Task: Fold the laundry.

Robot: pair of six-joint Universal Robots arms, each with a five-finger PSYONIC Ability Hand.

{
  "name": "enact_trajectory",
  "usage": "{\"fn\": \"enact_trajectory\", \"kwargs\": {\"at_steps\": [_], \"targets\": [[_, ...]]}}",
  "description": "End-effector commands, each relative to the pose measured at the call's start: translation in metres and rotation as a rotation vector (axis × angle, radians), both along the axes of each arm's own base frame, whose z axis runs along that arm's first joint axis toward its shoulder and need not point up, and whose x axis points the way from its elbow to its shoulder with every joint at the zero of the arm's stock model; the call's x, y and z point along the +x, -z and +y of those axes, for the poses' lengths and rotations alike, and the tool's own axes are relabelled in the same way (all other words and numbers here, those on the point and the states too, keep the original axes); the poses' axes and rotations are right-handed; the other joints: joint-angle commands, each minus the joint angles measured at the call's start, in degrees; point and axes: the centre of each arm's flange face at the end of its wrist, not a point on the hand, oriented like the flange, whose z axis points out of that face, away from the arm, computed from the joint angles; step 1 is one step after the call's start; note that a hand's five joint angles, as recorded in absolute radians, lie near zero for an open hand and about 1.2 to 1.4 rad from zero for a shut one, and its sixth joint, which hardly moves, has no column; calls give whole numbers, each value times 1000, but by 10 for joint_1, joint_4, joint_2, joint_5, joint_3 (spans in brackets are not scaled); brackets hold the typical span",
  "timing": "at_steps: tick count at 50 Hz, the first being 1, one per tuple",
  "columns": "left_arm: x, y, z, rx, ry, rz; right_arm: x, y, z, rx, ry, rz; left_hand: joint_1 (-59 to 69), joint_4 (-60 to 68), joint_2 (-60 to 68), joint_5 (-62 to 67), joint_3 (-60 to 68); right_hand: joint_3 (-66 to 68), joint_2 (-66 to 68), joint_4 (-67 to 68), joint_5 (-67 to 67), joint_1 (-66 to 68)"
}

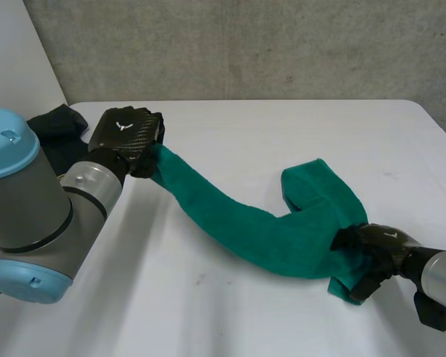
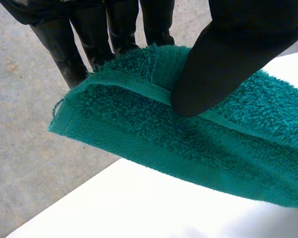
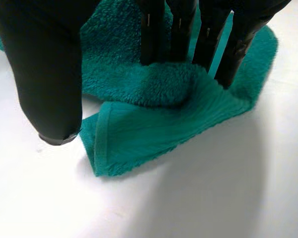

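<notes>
Teal towel [image 1: 260,230] lies stretched across the white table [image 1: 230,320] between my two hands, twisted into a thick band that bends back on itself near my right side. My left hand [image 1: 126,135] holds one end of it at the table's far left. In the left wrist view my thumb [image 2: 228,59] presses down on the hemmed edge of the towel [image 2: 139,134] while my fingers [image 2: 89,34] stand behind it, so that end is pinched and lifted off the table. My right hand [image 1: 379,247] is at the other end. There my straight fingers [image 3: 154,34] rest on the bunched cloth [image 3: 154,129], a flat corner of it lies below them on the table, and my thumb [image 3: 44,64] hangs just beside that corner, clear of it. A black cloth [image 1: 59,128] lies beyond my left arm.
</notes>
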Motion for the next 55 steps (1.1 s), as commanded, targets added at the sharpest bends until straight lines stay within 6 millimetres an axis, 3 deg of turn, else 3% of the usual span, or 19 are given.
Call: {"fn": "enact_trajectory", "kwargs": {"at_steps": [1, 10, 15, 19, 22, 26, 27, 29, 30, 33, 38, 40, 44, 46, 50, 53, 55], "targets": [[0, 0, 0, -1, 0, 0, 7, 4, -1, -40, -7, 37, 152, 112, 114, 136, 116, 15, 9, 22, 22, 38], [0, 0, 0, -2, 0, 1, 14, 13, -2, -51, -23, 78, 152, 112, 114, 136, 116, 32, 26, 39, 39, 54], [2, 0, -2, -1, -6, 0, 16, 16, -3, -77, -22, 100, 152, 112, 114, 136, 116, 106, 100, 113, 113, 128], [5, 0, -4, 2, -17, -1, 14, 11, -13, -140, 12, 140, 152, 112, 114, 136, 116, 553, 547, 560, 560, 576], [7, -5, -6, -6, -26, 3, 13, 2, -21, -190, 17, 169, 152, 112, 114, 136, 116, 554, 548, 561, 561, 577], [12, -19, -5, -35, -36, 10, 13, -49, -34, -384, -8, 243, 152, 112, 114, 136, 116, 554, 548, 561, 561, 577], [13, -25, -3, -54, -38, 10, 12, -76, -34, -465, -30, 290, 152, 112, 114, 136, 116, 554, 548, 561, 561, 577], [19, -43, 2, -103, -46, 1, 13, -102, -32, -535, -60, 345, 152, 112, 114, 136, 116, 554, 548, 561, 561, 577], [22, -49, 3, -122, -53, -4, 10, -127, -31, -584, -79, 403, 152, 112, 114, 136, 116, 554, 548, 561, 561, 577], [30, -69, 7, -190, -74, -16, 9, -151, -30, -606, -120, 475, 152, 112, 114, 136, 116, 554, 548, 561, 561, 577], [39, -89, 15, -256, -88, -21, 12, -174, -32, -621, -143, 490, 152, 112, 114, 136, 116, 554, 548, 561, 561, 577], [40, -90, 17, -253, -86, -26, 14, -173, -36, -621, -146, 487, 152, 112, 114, 136, 116, 554, 548, 561, 561, 577], [38, -75, 18, -199, -78, -50, 26, -145, -45, -537, -207, 478, 152, 112, 114, 136, 116, 554, 548, 561, 561, 577], [36, -63, 17, -164, -69, -68, 39, -121, -46, -470, -265, 477, 152, 112, 114, 136, 116, 554, 548, 561, 561, 577], [26, -19, 0, -53, -53, -130, 54, -88, -51, -386, -321, 498, 152, 112, 114, 136, 116, 554, 548, 561, 561, 577], [21, -5, -12, -35, -48, -166, 60, -72, -67, -370, -300, 548, 152, 112, 114, 136, 116, 554, 548, 561, 561, 577], [13, 5, -31, -44, -48, -197, 63, -70, -76, -383, -280, 573, 152, 112, 114, 136, 116, 554, 548, 561, 561, 577]]}}
